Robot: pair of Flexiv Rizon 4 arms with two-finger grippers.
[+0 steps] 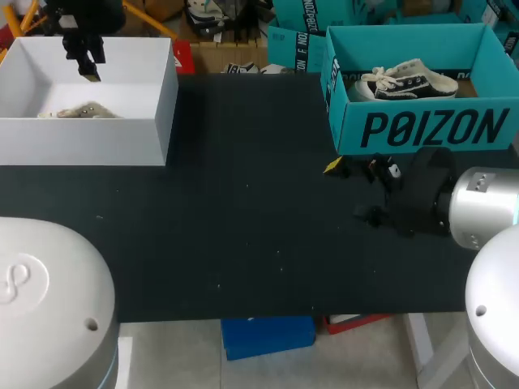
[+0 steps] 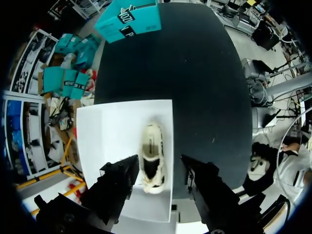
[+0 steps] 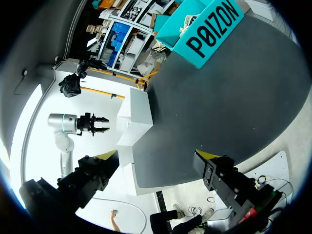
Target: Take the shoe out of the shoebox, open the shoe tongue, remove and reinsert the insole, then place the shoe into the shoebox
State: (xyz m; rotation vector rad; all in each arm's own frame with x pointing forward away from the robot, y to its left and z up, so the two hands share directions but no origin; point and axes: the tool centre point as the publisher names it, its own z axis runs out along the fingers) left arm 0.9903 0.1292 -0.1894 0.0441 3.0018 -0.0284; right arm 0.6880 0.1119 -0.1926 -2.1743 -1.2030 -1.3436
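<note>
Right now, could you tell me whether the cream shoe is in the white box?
In: the cream shoe lies on the floor of the white box, below the open left gripper.

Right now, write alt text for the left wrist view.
The left gripper hangs open above a white box, a cream shoe lying inside ahead of its fingers. A teal shoebox stands at the far end of the table.

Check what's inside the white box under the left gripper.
One cream shoe lies on the white box floor, beside a side wall; nothing else shows. The open left gripper hangs above it. Whatever is under the shoe is covered.
</note>
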